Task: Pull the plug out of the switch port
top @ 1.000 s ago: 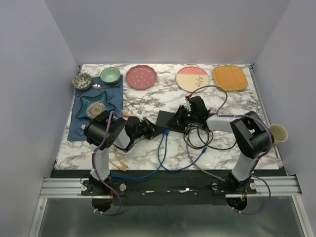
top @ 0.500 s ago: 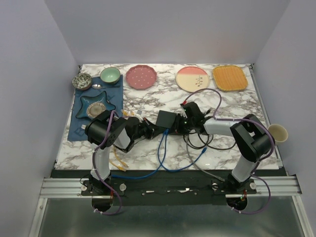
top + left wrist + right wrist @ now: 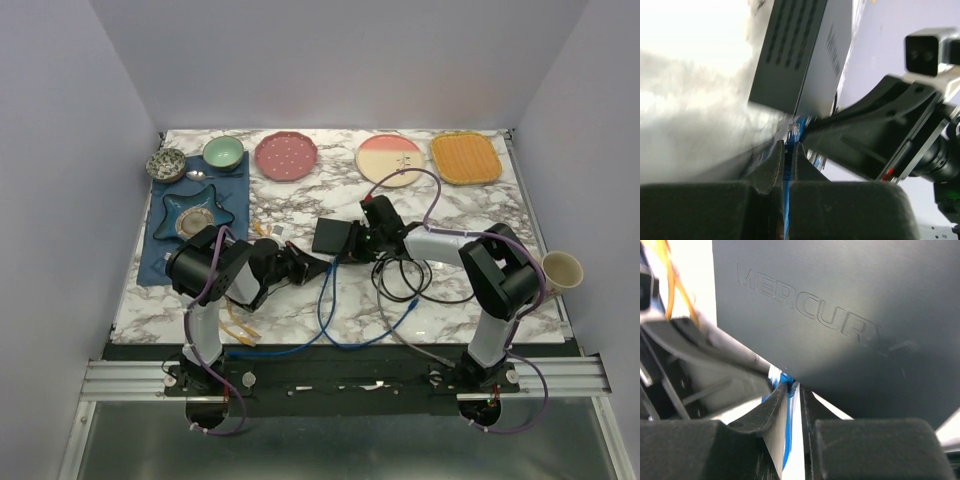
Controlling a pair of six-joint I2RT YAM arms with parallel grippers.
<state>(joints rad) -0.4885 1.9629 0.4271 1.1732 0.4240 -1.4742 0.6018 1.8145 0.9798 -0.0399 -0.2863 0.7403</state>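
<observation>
A white marble-patterned table [image 3: 300, 310] sat inside pale lavender walls [image 3: 350, 60]. Along its 12 o'clock edge stood a pink plate [image 3: 286, 155] and an orange tray [image 3: 465, 157], and a dark blue mat [image 3: 160, 250] lay at 9 o'clock.

The switch [image 3: 333, 237] lay near the table's middle, between the two arms. It was at about 1 o'clock from the left gripper [image 3: 310, 266] and at 9 o'clock from the right gripper [image 3: 368, 240], which was right against its edge.

The left fingers [image 3: 774, 165] were pinched tight on the blue cable [image 3: 323, 310]. The clear plug [image 3: 792, 132] poked out just past their tips, close under the switch's near corner.

The right fingers [image 3: 771, 407] stood narrow, with the embossed face of the switch just beyond them. A strip of blue cable showed in the slit, but whether they gripped anything could not be told.
</observation>
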